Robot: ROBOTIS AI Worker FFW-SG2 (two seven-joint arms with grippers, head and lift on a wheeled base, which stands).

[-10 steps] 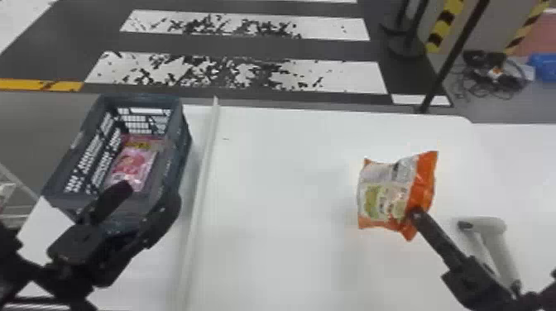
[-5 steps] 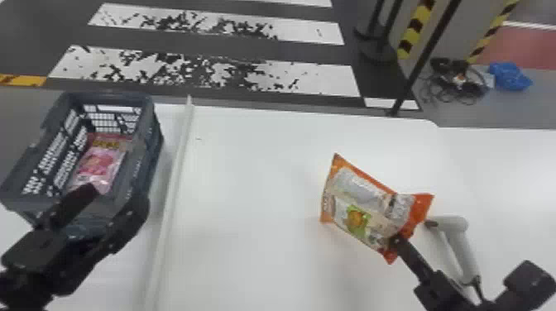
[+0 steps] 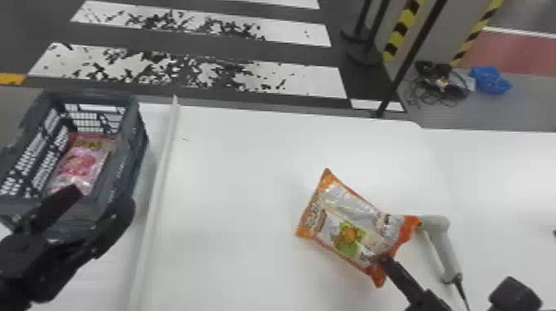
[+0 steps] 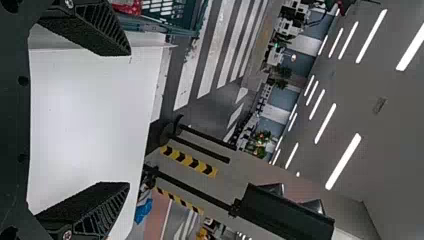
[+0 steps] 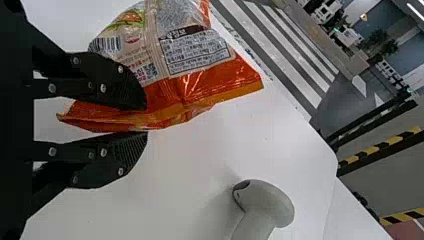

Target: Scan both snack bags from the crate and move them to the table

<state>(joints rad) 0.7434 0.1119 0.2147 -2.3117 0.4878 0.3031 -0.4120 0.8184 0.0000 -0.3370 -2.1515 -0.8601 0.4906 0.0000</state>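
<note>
Right hand (image 3: 385,263) nearly closed, orange snack bag's (image 3: 349,229) end gripped between its fingers above the desk (image 3: 231,198), near the scanner (image 3: 444,244); left hand (image 3: 102,197) wide open, empty, at the crate (image 3: 138,144) containing the pink snack bag (image 3: 80,163).

1. Bright, diffuse light leaves the tabletop (image 3: 231,165) nearly white.
2. Ceiling strip lights (image 4: 343,161) glow in the left wrist view.
3. A soft shadow lies beside the handheld barcode scanner (image 5: 267,207).
4. Small glints catch the orange-edged snack bag (image 3: 347,223).
</note>
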